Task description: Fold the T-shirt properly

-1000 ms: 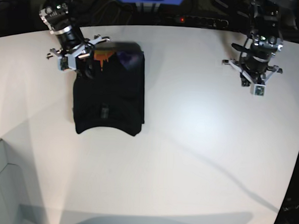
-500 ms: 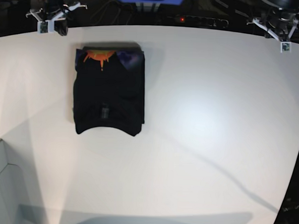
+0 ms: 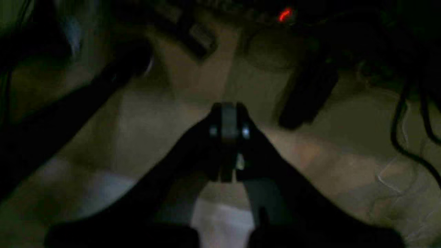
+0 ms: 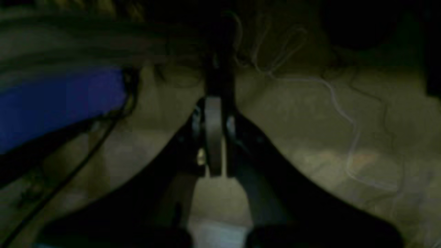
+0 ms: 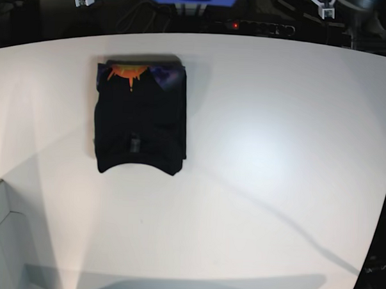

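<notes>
The T-shirt (image 5: 140,118) lies on the white counter (image 5: 263,154), toward the side served by the right arm and near the far edge. It forms a compact black rectangle. The collar curve faces the near side, and the orange spiky print with its bluish patch shows along the far edge. The edges look roughly straight, with a small bulge at the near corners. Judged from this layout, the fold appears complete or nearly so.

The right gripper (image 4: 214,137) is pressed together and pinches nothing; its wrist view shows only dim floor, cables and a blue shape beyond the counter. The left gripper (image 3: 227,144) is likewise pressed together and empty, looking at dark clutter and a red indicator light. In the base view, only small parts of both arms show at the top edge, well apart from the T-shirt.

Risks from this state:
- The upper layers rest loose on the stack. A low pass of either arm over the cloth could drag a layer and undo the fold.
- The exposed print strip at the far edge suggests a slightly offset top layer. A corrective grasp could shift the whole stack on the smooth counter.
- Both wrist views are dark and blurred, so a new approach would rely on the base view alone
</notes>
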